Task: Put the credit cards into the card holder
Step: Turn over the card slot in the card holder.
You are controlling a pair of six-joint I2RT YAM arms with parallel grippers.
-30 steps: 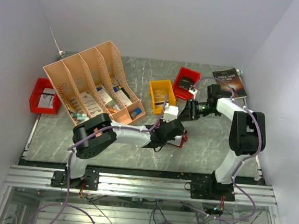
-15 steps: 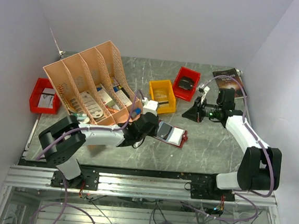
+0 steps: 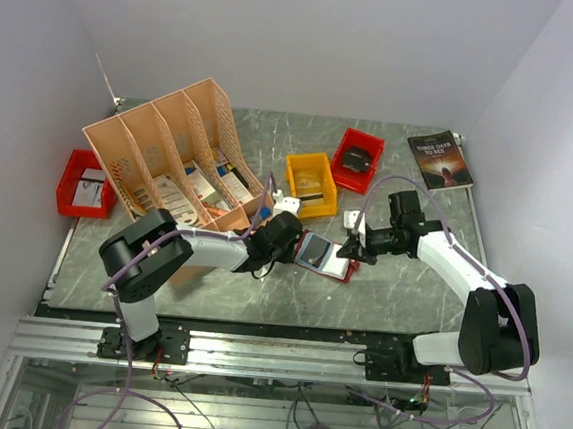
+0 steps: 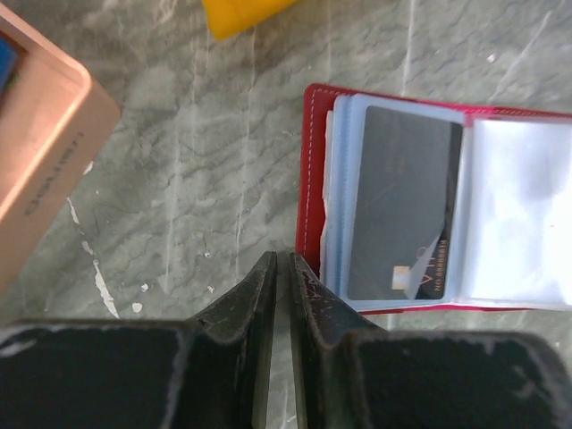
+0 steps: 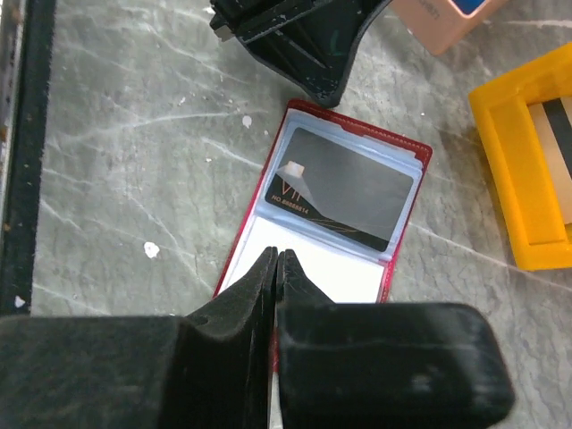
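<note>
card holder (image 3: 325,255) lies flat on surface, just nearside of yellow bin (image 3: 295,170), opened pockets-up, likely so cards can slide in.
Dark card (image 4: 402,206) sits in its left clear pocket; right pocket empty.
Holder long axis runs at a slant to bin's near wall; card long axis points at bin, chip end away from it.
left gripper (image 4: 282,259) near-left of bin, beside holder's edge: jaws nearly together, nothing held.
right gripper (image 5: 277,255) near-right of bin, closed, empty, tips over empty pocket, probably to pin it.

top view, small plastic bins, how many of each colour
red bins: 2
yellow bin: 1
total: 3
</note>
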